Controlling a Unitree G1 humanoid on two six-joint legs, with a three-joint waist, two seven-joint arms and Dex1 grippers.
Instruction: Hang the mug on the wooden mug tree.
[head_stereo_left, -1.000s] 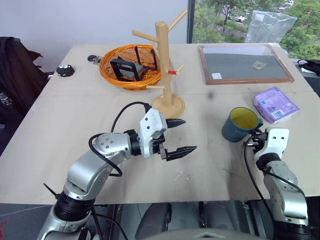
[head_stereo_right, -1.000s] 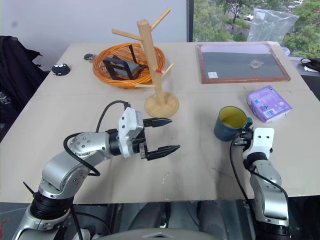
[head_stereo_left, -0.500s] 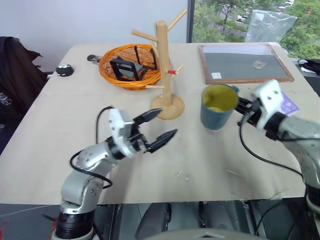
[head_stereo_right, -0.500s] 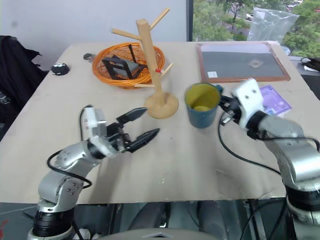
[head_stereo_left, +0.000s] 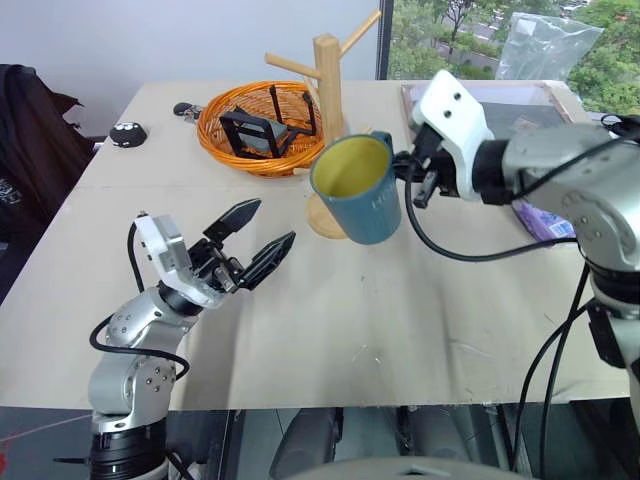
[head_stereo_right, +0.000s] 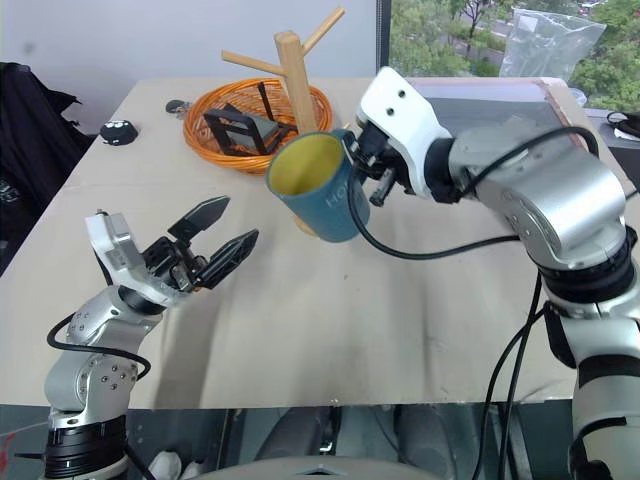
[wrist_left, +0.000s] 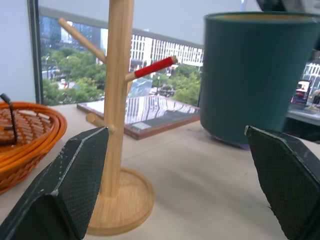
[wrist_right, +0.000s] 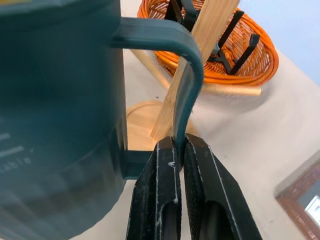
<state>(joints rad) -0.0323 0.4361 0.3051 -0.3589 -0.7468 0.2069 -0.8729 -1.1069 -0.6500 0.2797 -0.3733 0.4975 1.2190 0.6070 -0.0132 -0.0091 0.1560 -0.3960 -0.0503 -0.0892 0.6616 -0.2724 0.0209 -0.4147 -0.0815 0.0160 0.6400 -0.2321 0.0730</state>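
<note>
The teal-blue mug (head_stereo_left: 368, 208) with a yellow inside hangs in the air, tilted, in front of the wooden mug tree (head_stereo_left: 328, 72) and hides the lower part of its post. My right gripper (wrist_right: 175, 145) is shut on the mug's loop handle (wrist_right: 186, 75), pinching it between both fingers. The tree's post (wrist_left: 119, 75) and its red-tipped peg (wrist_left: 156, 66) stand just beyond the mug. My left gripper (head_stereo_left: 268, 222) hovers open over the table's left front, pointing toward the tree's round base (wrist_left: 122, 205), with nothing between its fingers.
An orange wire basket (head_stereo_left: 222, 148) holding a black object sits behind and left of the tree. A wood-framed board (head_stereo_left: 560, 95), a purple pack (head_stereo_left: 540, 222) and a plastic bag (head_stereo_left: 550, 40) lie at the right rear. A small black item (head_stereo_left: 124, 133) rests far left.
My right gripper lifted the mug off the table's right side and carried it up and left, in front of the tree. The left gripper drew back to the left, tilting upward, still open.
</note>
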